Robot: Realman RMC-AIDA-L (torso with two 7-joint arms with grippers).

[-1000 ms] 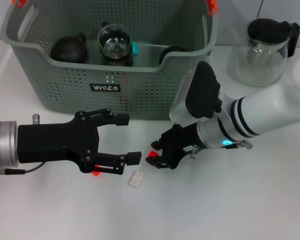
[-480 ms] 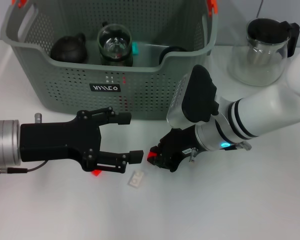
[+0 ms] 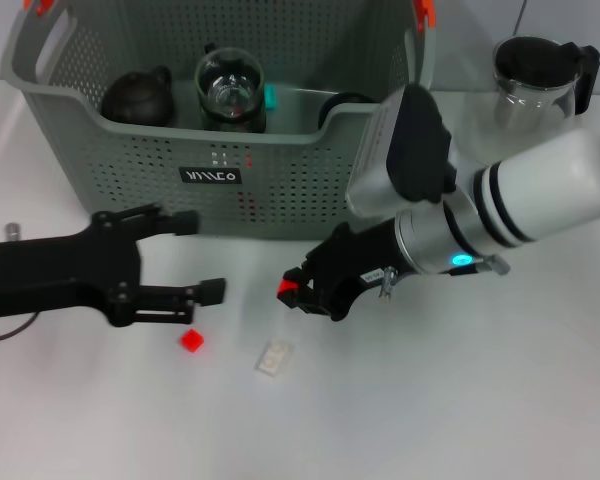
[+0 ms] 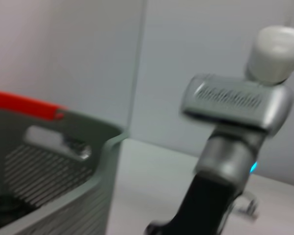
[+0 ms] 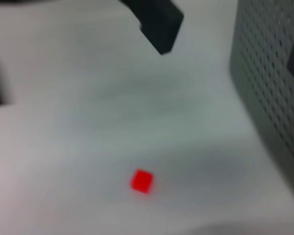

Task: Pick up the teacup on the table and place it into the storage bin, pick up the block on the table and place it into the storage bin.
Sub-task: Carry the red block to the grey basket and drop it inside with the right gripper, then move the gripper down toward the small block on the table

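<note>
The grey perforated storage bin stands at the back; it holds a glass teacup and a dark teapot. A red block lies on the table, also seen in the right wrist view. My left gripper is open and empty, up and left of that block. My right gripper hangs just in front of the bin's front wall, fingers close together on a small red block. The bin's rim with an orange clip shows in the left wrist view.
A small pale translucent piece lies on the table right of the red block. A glass teapot with a black lid stands at the back right, beside the bin. My right arm shows in the left wrist view.
My left gripper has pulled back to the left, uncovering the red block on the table. My right gripper has moved up and left, closer to the bin's front wall.
</note>
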